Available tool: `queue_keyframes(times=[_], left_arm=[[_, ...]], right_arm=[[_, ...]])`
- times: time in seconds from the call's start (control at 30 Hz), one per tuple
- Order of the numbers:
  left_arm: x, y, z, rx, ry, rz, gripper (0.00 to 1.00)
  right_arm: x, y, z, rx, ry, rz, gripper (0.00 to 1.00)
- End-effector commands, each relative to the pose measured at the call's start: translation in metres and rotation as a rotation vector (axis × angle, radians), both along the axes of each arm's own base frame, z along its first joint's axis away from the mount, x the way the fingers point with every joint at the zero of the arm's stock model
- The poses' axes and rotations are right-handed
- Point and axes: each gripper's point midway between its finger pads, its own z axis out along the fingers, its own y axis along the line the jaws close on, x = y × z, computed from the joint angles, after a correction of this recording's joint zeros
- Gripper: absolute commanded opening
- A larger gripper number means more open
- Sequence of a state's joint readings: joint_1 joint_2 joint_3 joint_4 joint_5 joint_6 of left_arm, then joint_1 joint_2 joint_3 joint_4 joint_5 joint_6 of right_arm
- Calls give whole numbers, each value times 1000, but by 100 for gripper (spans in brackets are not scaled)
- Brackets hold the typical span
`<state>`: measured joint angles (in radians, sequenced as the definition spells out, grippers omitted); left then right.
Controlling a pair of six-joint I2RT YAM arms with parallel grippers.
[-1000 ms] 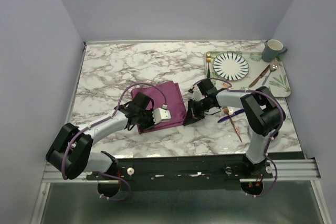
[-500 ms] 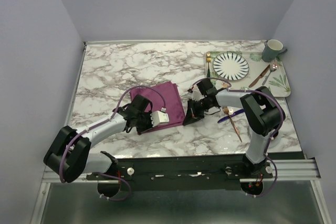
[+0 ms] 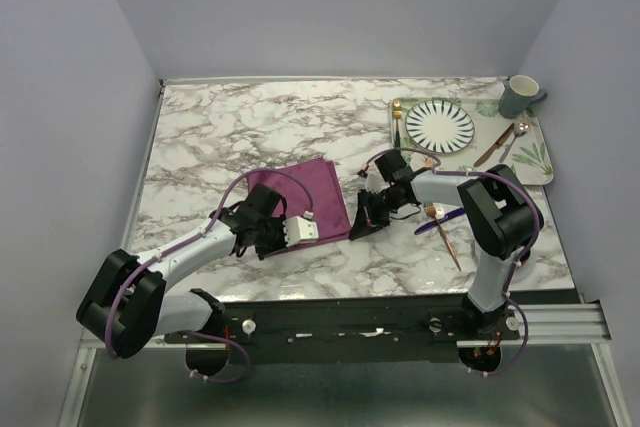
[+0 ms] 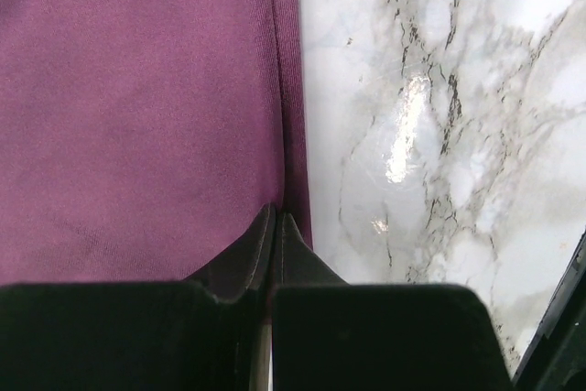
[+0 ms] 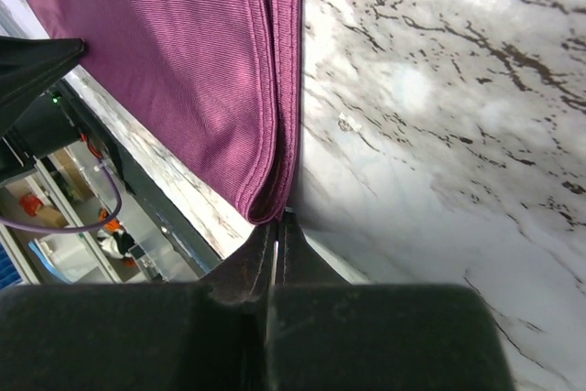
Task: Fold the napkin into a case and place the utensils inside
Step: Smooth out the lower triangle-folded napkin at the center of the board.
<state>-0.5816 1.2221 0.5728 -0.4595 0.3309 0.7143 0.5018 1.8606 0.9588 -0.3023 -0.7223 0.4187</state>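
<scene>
- The napkin (image 3: pixel 305 185), a plum-purple cloth with a satin sheen and a fine ribbed weave, is laid flat on the table (image 3: pixel 210 127). It is seen from above as a slanted four-sided patch between the two arms.
- The table is topped in glossy white marble with grey-brown veins, and lamp glare is reflected in it.
- The left gripper (image 4: pixel 275 229) is clenched on the napkin's near edge. Its black, wedge-shaped fingertips are pressed together just where a narrow hemmed band runs along the cloth beside bare marble.
- The right gripper (image 5: pixel 277 231) is likewise clamped on the napkin, at a corner on its right side. There the cloth is doubled over, two layers with stitched hems are shown, and the rounded fold is pinched between the black tips.
- The fork (image 3: pixel 447 237), slim and copper-coloured, and the knife (image 3: pixel 432 226), thin and dark blue, are left crossed on the marble to the right of the napkin, apart from it and beside the right arm.
- At the far right corner a pale tray (image 3: pixel 545 167) with a leaf pattern is occupied by a round plate (image 3: pixel 440 124) with black and white rays; a grey-green mug (image 3: pixel 518 95) is set at its far end.
</scene>
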Motion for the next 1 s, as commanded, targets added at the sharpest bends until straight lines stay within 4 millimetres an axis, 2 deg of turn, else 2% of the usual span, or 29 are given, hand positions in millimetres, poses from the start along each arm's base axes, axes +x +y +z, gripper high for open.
queue_keyframes(times=[0.0,0.13,0.23,0.3,0.4,0.47,0.5,0.57,0.63,0.73,0.87,0.9,0.97], left_arm=[[-7,8,-6,24,6,-33,5],[-9,6,-8,21,19,-50,7],[-10,8,-11,30,18,-64,8],[-11,9,-12,33,19,-64,9],[-10,7,-10,24,17,-62,12],[-10,6,-10,20,18,-63,15],[-10,6,-10,20,20,-63,17],[-11,5,-10,17,24,-69,24],[-11,3,-6,9,22,-71,35],[-5,-7,12,-52,-8,-66,45],[2,-19,32,-112,-30,-50,50],[2,-20,32,-114,-27,-50,50],[2,-21,32,-116,-23,-54,50]], right_arm=[[0,-5,-4,-29,0,12,10],[-2,-5,-1,-24,-3,28,20],[-4,-8,0,-26,-2,38,24],[-3,-8,2,-11,-5,46,32],[-5,-7,8,16,-11,67,41],[-5,-6,16,39,-25,83,44],[-6,-5,18,45,-28,86,47],[-4,-4,22,52,-30,83,48],[-1,-3,22,52,-20,72,48],[1,-4,17,47,20,45,47],[5,-4,17,64,55,19,47],[6,-3,18,74,57,16,48],[10,-1,24,95,58,8,61]])
